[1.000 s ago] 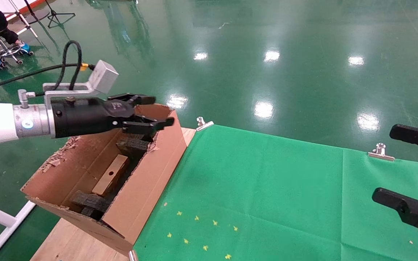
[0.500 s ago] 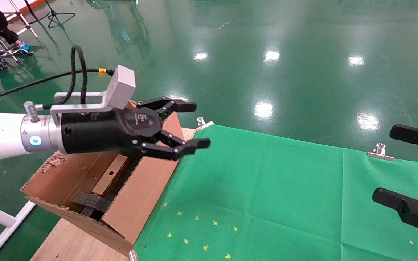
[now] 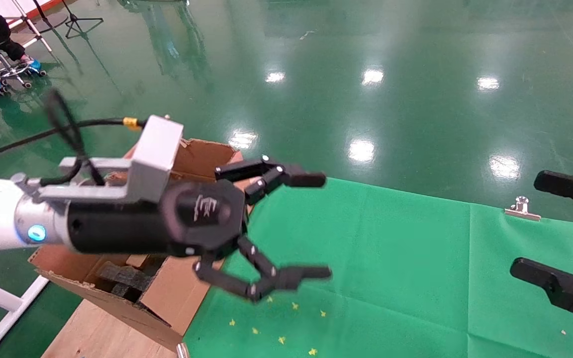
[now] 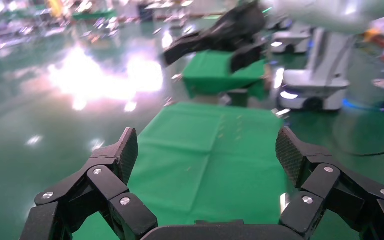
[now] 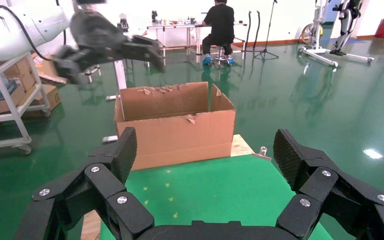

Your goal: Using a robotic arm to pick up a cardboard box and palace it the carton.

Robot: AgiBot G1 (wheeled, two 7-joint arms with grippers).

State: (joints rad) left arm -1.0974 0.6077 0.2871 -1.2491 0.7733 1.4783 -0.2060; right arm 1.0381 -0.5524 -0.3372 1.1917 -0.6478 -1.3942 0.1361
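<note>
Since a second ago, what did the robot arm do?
The left gripper swung away from above the carton out over the green cloth, toward the camera, and its fingers stayed wide open, holding nothing. The carton and the right gripper stayed put.

Carton (image 3: pixel 187 278): brown corrugated cardboard, matt, flap edges torn and ragged; dark rough foam pieces (image 3: pixel 125 277) inside. Worktop (image 3: pixel 102 333): pale bare wood at the near corner, rest under matt green cloth (image 3: pixel 391 258) with creases, held by shiny metal clips (image 3: pixel 521 209). Left hand (image 3: pixel 294 226): matt black plastic-looking linkage with small silver rivets, finger pads (image 4: pixel 128 152) finely textured; wrist block (image 3: pixel 154 156) brushed silver metal, arm shell smooth glossy white, black rubbery cable (image 3: pixel 67 132). Right hand (image 5: pixel 205 150): same matt black finish, same textured pads. Floor (image 3: pixel 366 74): glossy green, mirror-like light reflections.
</note>
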